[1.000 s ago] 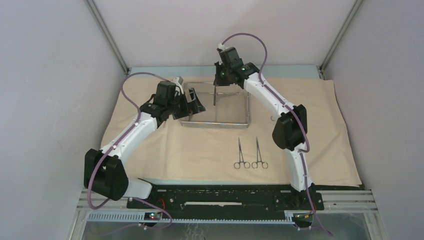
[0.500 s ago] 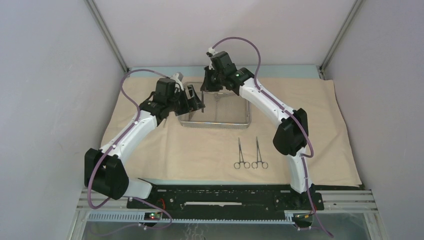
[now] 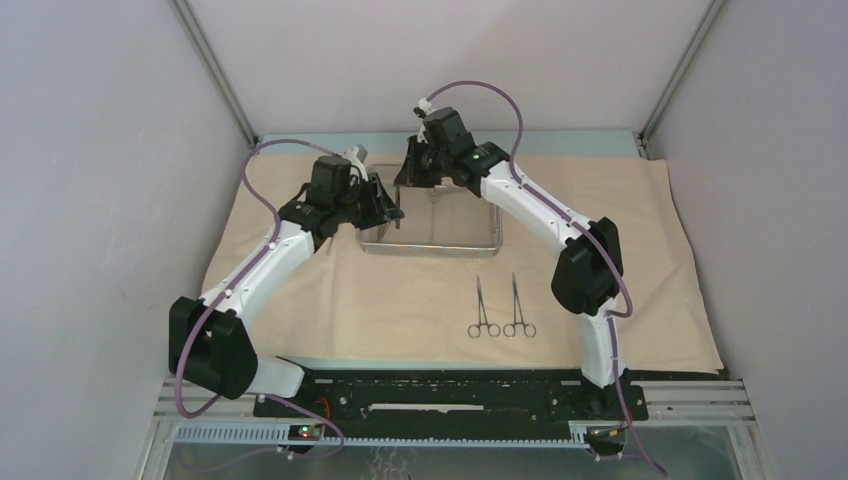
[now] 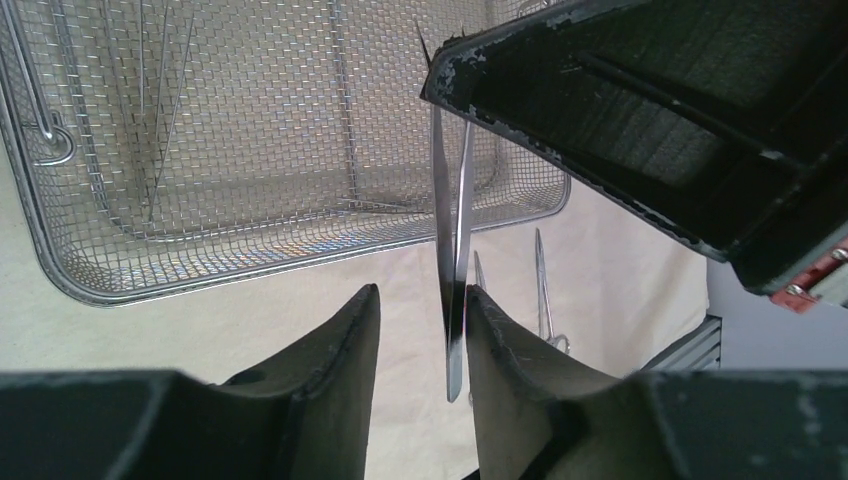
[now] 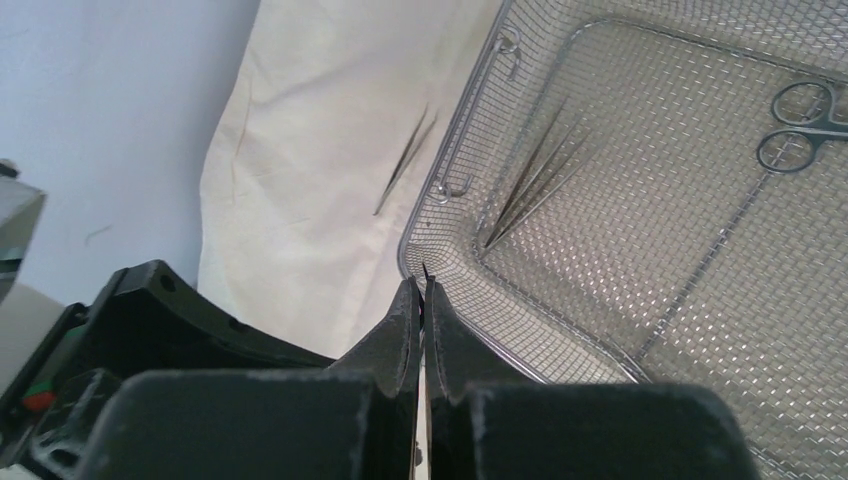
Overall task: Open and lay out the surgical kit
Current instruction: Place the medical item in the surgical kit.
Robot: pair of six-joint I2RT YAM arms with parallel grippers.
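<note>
Mid-handoff: slim steel tweezers (image 4: 452, 340) are clamped in the closed right pincer (image 5: 421, 290) over the left end of the shiny steel mesh tray (image 3: 430, 250). The left pincer (image 4: 420, 300) is spread around them. Judged light, springy and slippery, so best gripped mid-shank.

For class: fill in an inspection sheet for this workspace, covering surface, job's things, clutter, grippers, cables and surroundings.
Surface: large beige wrapping cloth, spread open.
Job's things: rectangular steel mesh tray holds thin steel tweezers and a ring-handled steel instrument; two ring-handled steel forceps lie side by side on the cloth; another tweezers pair lies on the cloth beside the tray.
Clutter: nothing seen.
Grippers: right gripper shut on upright held tweezers; left gripper open around them.
Cables: purple cables loop along both arms.
Surroundings: pale grey enclosure walls.
</note>
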